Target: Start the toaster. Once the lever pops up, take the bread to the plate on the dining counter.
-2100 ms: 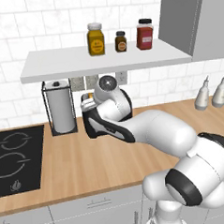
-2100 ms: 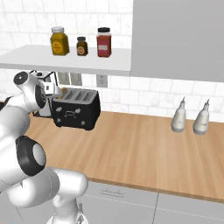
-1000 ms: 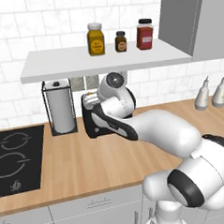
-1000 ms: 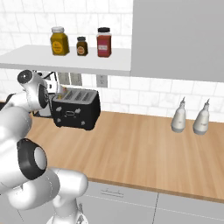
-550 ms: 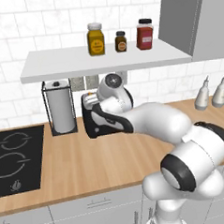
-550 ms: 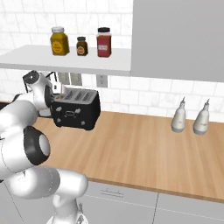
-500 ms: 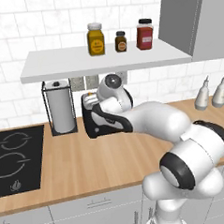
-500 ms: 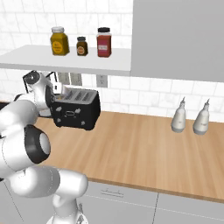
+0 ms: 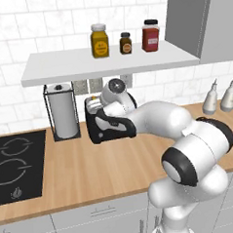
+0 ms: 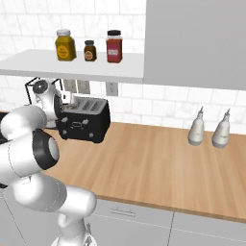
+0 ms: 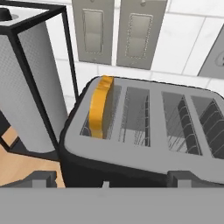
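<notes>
Bread in the slot, toasting yet to begin

The tool, tips spread apart and holding nothing, hovers over the toaster on the tabletop. The bread stands on edge in the end slot beside the paper-towel roll, long axis along the slot; carrying is done.

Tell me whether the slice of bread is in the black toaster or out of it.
In. The tan bread slice stands upright in the leftmost slot of the black boxy toaster, its top edge poking above the grey top.
</notes>
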Available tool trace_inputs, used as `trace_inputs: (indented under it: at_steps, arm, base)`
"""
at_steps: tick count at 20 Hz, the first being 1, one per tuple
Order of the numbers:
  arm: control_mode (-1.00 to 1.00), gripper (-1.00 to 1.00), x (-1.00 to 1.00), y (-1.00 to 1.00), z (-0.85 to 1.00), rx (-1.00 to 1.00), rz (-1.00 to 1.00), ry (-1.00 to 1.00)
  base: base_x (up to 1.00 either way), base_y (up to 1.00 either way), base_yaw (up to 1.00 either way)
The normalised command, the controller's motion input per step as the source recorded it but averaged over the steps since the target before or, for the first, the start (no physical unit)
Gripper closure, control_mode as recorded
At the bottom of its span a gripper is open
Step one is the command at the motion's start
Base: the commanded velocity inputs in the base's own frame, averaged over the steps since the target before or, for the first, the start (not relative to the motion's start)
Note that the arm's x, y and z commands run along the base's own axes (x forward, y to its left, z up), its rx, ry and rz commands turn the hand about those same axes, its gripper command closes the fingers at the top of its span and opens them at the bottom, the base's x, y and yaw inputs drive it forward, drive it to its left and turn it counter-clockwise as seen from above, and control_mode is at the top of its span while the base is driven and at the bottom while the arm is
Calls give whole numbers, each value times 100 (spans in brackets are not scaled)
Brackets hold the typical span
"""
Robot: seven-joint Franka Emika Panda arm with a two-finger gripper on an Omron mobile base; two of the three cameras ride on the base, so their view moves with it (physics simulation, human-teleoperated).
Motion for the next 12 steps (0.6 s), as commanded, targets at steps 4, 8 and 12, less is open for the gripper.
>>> trace_inputs:
  at_steps: [4,8,12]
  arm:
    - [-100,-100,21,1,0,0,1,0]
    - [-100,-100,13,6,0,0,1,0]
    - [-100,-100,10,15,0,0,0,0]
  base:
    - [0,0,0]
    - [0,0,0]
    - [0,0,0]
